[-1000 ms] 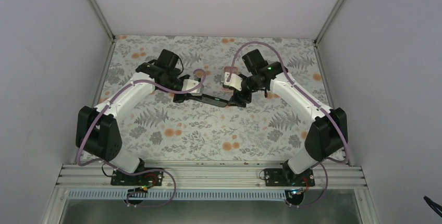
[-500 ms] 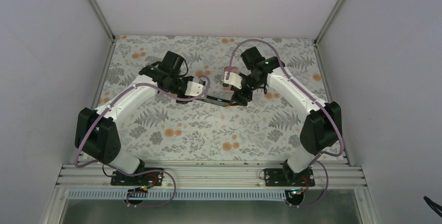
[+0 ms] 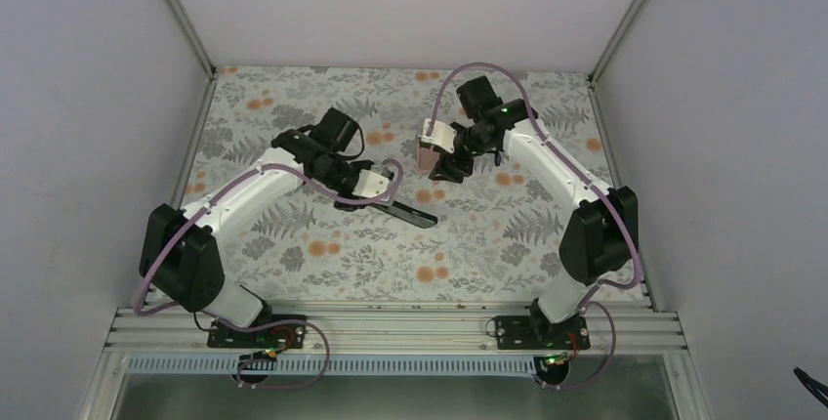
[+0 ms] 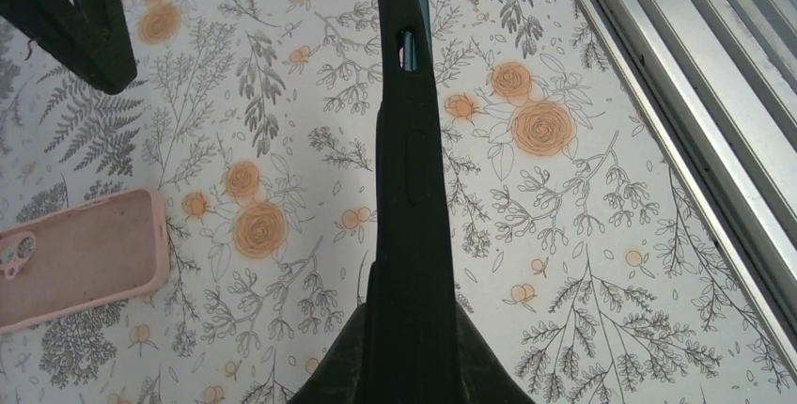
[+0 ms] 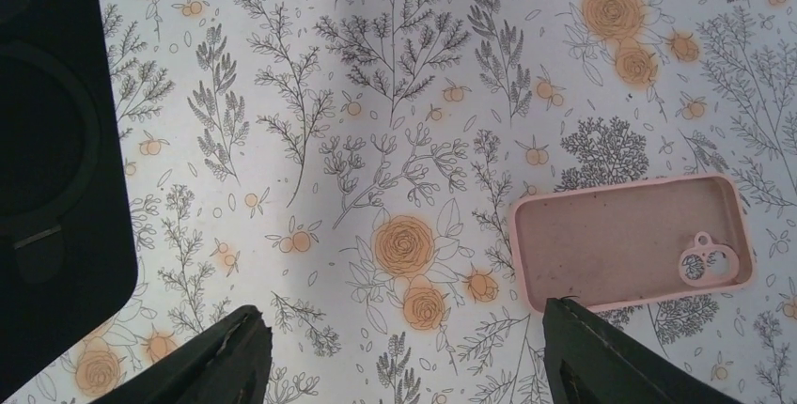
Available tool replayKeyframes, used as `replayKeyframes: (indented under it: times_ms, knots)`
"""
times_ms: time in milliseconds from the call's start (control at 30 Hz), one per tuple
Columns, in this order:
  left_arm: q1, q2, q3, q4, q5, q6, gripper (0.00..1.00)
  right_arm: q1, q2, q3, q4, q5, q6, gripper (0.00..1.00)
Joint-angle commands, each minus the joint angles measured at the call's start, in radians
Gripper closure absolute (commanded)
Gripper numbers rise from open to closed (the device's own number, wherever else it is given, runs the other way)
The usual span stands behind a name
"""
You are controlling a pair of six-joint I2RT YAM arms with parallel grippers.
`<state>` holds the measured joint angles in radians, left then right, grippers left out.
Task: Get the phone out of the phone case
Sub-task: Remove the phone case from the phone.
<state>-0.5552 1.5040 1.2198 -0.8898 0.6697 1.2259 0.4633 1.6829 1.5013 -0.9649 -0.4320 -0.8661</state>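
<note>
The pale pink phone case [image 5: 630, 249] lies open side up on the floral mat, empty, with its camera cut-out at one corner. It also shows in the left wrist view [image 4: 80, 254] and in the top view [image 3: 427, 156]. My left gripper [image 3: 374, 201] is shut on a black slab [image 4: 409, 141], held edge-on above the mat [image 4: 414, 329]. The slab's face with a round ring shows at the left of the right wrist view [image 5: 56, 169]. My right gripper [image 5: 402, 315] is open and empty over the mat [image 3: 447, 168], with the pink case just beyond its right finger.
A floral mat [image 3: 488, 234] covers the table between grey walls. A metal rail [image 4: 695, 94] runs along the near edge. One finger of the right gripper [image 4: 80, 19] shows at the top left of the left wrist view.
My right gripper has let go of the slab's far end and drawn back toward the pink case. My left gripper has carried the slab nearer and to the right.
</note>
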Motion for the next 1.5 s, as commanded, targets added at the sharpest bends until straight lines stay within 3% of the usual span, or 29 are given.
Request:
replayKeyframes:
  times_ms: [0, 200, 333, 667, 1467]
  knots:
    - [0.005, -0.024, 0.021, 0.015, 0.046, 0.003, 0.98, -0.003, 0.001, 0.010, -0.013, -0.030, -0.026, 0.27]
    - [0.022, -0.007, -0.017, 0.092, -0.009, -0.018, 0.98, -0.004, -0.120, -0.056, -0.155, -0.117, -0.095, 0.19]
    - [0.032, 0.019, 0.010, 0.100, 0.005, -0.024, 0.98, 0.007, -0.148, -0.110, -0.220, -0.155, -0.101, 0.20]
    - [0.032, 0.030, 0.091, 0.092, 0.055, -0.038, 0.98, 0.042, -0.208, -0.228, -0.117, -0.142, -0.035, 0.24]
    - [0.032, 0.013, 0.091, 0.056, 0.060, -0.016, 0.98, -0.012, -0.148, -0.168, -0.099, -0.135, -0.059, 0.33]
